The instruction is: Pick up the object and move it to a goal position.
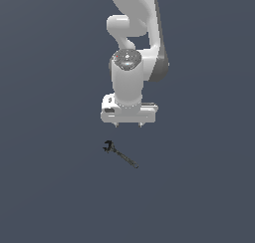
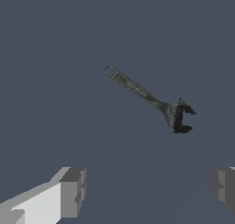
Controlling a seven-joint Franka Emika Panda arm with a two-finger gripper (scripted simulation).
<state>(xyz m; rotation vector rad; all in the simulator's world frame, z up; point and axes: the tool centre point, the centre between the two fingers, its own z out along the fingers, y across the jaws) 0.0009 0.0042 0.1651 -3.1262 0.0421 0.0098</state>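
In the exterior view, the arm (image 1: 133, 43) is cut off by the upper edge, and the object (image 1: 119, 155) is too small to resolve its head detail. In the wrist view, both fingers (image 2: 73, 191) are cropped by the frame edges, so only their tips show.

Tool (image 1: 119, 155): lies flat on the floor (image 1: 50, 187), nearer the camera than the gripper (image 1: 128, 124) and apart from it. Head toward the exterior view's left, handle running right and nearer. Gripper hangs above, fingers (image 2: 71, 191) spread wide.
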